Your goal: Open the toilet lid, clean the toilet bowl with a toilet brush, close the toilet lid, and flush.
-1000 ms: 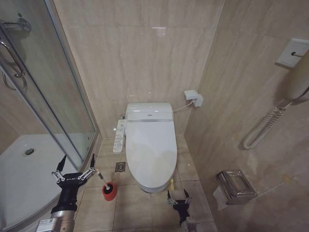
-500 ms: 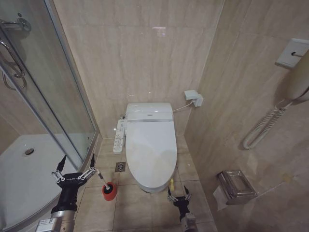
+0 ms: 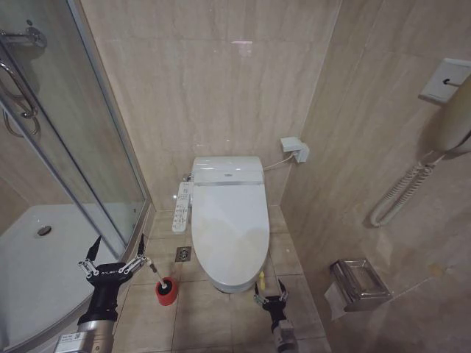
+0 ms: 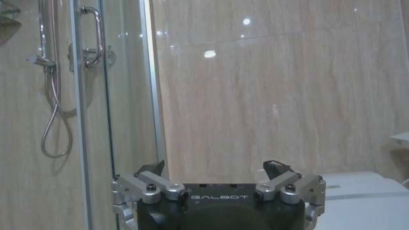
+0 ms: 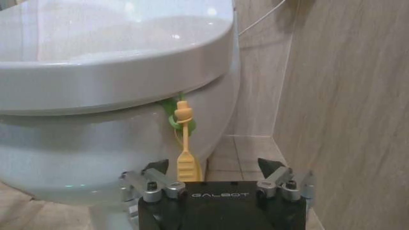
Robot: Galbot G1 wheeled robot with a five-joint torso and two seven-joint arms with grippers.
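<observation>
While toilet lid [image 3: 230,224] lies shut, long axis toward wall, right claw [image 3: 269,299] open

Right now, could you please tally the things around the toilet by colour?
White: 3 — closed lid, remote panel, brush handle
Red: 1 — brush cup
Yellow-green: 1 — strap at the lid's front edge
Silver: 1 — paper holder
Total: 6
Open right gripper sits just below the strap; open left gripper hovers beside the cup.
</observation>
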